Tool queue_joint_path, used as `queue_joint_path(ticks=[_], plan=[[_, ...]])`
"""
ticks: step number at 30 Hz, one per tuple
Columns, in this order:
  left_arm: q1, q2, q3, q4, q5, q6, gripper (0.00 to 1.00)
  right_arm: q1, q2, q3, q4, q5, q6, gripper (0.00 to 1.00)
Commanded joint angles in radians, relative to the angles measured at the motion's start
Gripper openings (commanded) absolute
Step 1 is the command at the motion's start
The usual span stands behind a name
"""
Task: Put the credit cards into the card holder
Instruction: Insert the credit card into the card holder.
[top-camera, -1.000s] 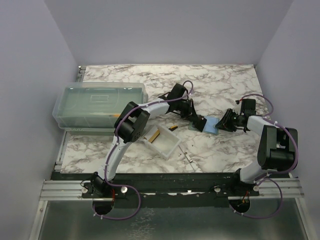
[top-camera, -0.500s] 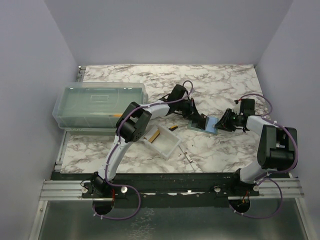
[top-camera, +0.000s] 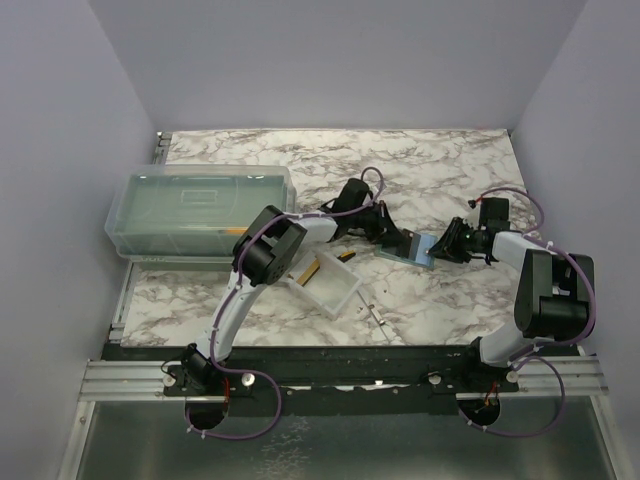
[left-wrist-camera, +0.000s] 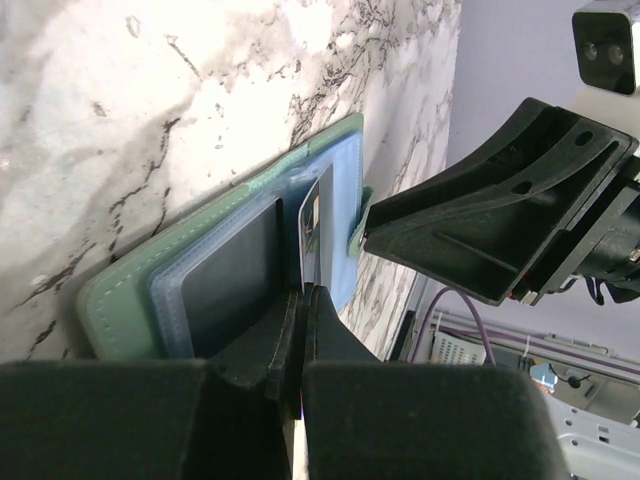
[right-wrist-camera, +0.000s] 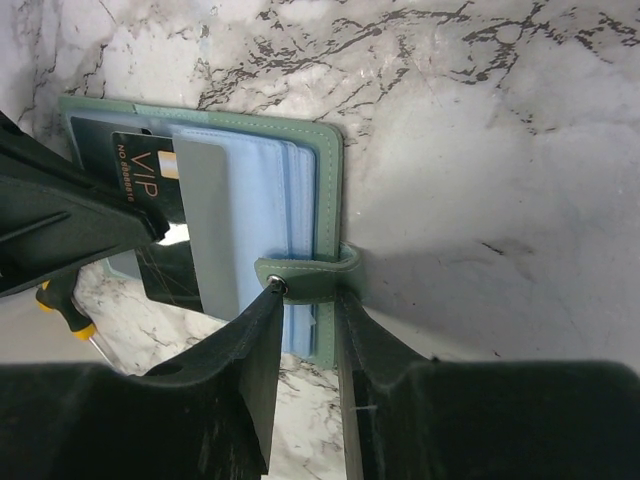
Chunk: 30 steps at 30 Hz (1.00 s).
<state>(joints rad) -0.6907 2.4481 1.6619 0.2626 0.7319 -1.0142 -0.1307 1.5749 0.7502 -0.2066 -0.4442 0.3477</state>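
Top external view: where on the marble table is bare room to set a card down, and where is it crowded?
Free: the far strip behind the lidded box; the near patch between the clear tray and the right arm's base. Crowded: mid-table, where the left hand, gripping a card, and right hand meet at the card holder.

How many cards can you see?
2. A black VIP card lies in the open green card holder, pinched in the left gripper, and a tan card sits in the clear plastic tray. More may be hidden.
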Motion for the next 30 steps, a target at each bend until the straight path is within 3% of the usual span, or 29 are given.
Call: queue_joint_path(ticks=[1,8,12,16,19,30], plan=[[-0.045,-0.012,-0.038,0.023,-0.089,-0.007,0.0,0.015,0.014,-0.033,0.021,-0.07,0.037,0.3],[-0.084,-0.057,-0.014,-0.13,-0.217,0.082,0.01,0.014,0.006,-0.035,0.027,-0.073,0.049,0.29],[-0.092,-0.067,0.063,-0.322,-0.306,0.177,0.19,0.015,-0.007,-0.034,0.018,-0.062,0.05,0.29],[-0.094,-0.097,0.091,-0.413,-0.366,0.261,0.36,0.014,-0.022,-0.038,0.009,-0.043,0.045,0.29],[-0.097,-0.113,0.102,-0.443,-0.37,0.289,0.44,0.014,-0.027,-0.037,0.005,-0.034,0.044,0.29],[-0.179,-0.05,0.223,-0.513,-0.377,0.338,0.5,0.015,-0.036,-0.043,0.01,-0.044,0.054,0.29]])
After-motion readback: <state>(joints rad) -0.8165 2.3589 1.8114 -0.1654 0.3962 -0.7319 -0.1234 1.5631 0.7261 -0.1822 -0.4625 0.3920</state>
